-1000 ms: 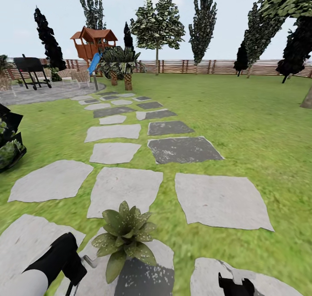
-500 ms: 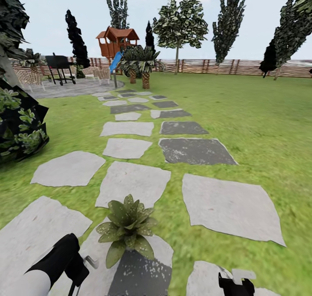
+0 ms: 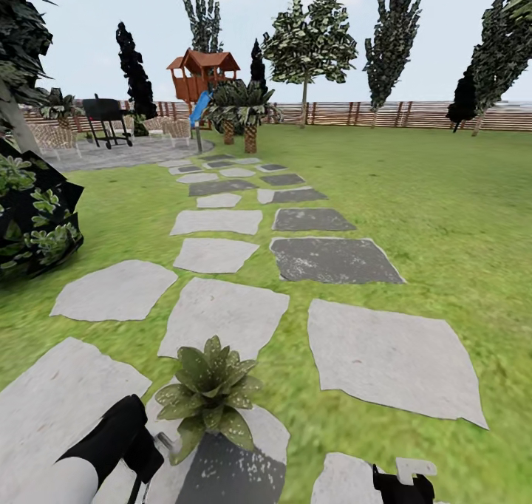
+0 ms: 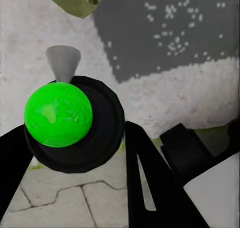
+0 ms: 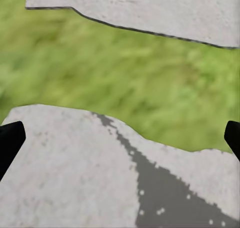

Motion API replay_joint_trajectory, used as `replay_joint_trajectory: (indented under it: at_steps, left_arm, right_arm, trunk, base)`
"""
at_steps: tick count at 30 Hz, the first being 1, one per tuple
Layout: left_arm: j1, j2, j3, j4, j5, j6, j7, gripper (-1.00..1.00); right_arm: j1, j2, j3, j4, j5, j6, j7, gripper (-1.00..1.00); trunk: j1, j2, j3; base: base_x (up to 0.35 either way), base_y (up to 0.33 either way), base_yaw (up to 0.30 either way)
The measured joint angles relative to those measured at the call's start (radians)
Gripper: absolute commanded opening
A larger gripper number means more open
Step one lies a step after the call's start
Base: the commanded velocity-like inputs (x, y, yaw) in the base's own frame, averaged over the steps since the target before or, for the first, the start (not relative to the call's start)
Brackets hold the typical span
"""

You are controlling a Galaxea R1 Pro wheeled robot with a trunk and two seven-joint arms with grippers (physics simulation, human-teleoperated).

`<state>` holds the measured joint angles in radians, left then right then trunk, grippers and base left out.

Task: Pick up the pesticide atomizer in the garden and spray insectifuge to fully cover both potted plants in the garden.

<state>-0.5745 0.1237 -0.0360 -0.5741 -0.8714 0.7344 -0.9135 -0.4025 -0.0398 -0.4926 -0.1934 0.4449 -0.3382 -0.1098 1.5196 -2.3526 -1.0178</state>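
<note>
One potted plant (image 3: 210,389), a low rosette of pointed green leaves, stands on a stepping stone close in front of me. In the left wrist view the pesticide atomizer (image 4: 59,115) shows a bright green ball in a black ring with a grey cone nozzle. My left gripper (image 4: 75,148) is shut on it, one black finger on each side. In the head view my left gripper (image 3: 140,452) is just left of the plant, and the atomizer's pale nozzle (image 3: 165,442) points at the leaves. My right gripper (image 3: 403,482) hangs low at the right, open over stone and grass, with nothing between its fingertips (image 5: 10,138).
Grey stepping stones (image 3: 222,315) run ahead across the lawn to a paved patio (image 3: 111,153) with a black grill (image 3: 107,116). A round leafy shrub (image 3: 33,219) stands at the left. A playhouse (image 3: 203,72), palm bushes (image 3: 240,109) and a wooden fence (image 3: 414,112) close the far side.
The view has panned left, bringing the shrub into sight. My left gripper with the atomizer has come a little closer to the plant. The right gripper holds its place.
</note>
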Motion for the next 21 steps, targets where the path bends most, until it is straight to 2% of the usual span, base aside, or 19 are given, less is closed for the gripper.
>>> replay_joint_trajectory:
  at_steps: [4, 5, 9, 12, 15, 21]
  left_arm:
    - [-0.011, -0.021, -0.005, -0.001, -0.008, 0.004, -0.01, -1.0]
    - [-0.012, -0.021, -0.009, 0.0, -0.011, 0.003, -0.032, -1.0]
    - [-0.002, -0.006, -0.011, 0.002, -0.018, -0.004, -0.092, -1.0]
    - [0.003, 0.012, -0.012, 0.004, -0.025, -0.011, -0.1, -1.0]
    - [0.004, 0.019, -0.011, 0.011, -0.026, -0.012, -0.101, -1.0]
    - [0.0, 0.009, -0.009, 0.001, -0.024, -0.01, -0.099, -1.0]
  right_arm:
    - [0.0, 0.0, 0.0, 0.0, 0.0, 0.0, 0.0, 1.0]
    - [0.0, 0.0, 0.0, 0.0, 0.0, 0.0, 0.0, 1.0]
    - [0.0, -0.001, 0.0, 0.0, 0.0, 0.0, 0.0, 1.0]
    - [0.0, -0.003, 0.0, 0.0, 0.0, 0.0, 0.0, 1.0]
    - [0.0, -0.015, 0.0, 0.0, 0.0, 0.0, 0.0, 1.0]
    - [0.0, -0.017, 0.0, 0.0, 0.0, 0.0, 0.0, 1.0]
  trunk:
    - [0.0, 0.0, 0.0]
    - [0.0, 0.0, 0.0]
    - [0.0, 0.0, 0.0]
    - [0.0, 0.0, 0.0]
    - [0.0, 0.0, 0.0]
    - [0.0, 0.0, 0.0]
  base:
    - [0.002, -0.001, 0.0]
    - [0.0, 0.0, 0.0]
    - [0.0, 0.0, 0.0]
    - [0.0, 0.0, 0.0]
    - [0.0, 0.0, 0.0]
    - [-0.053, -0.032, 0.0]
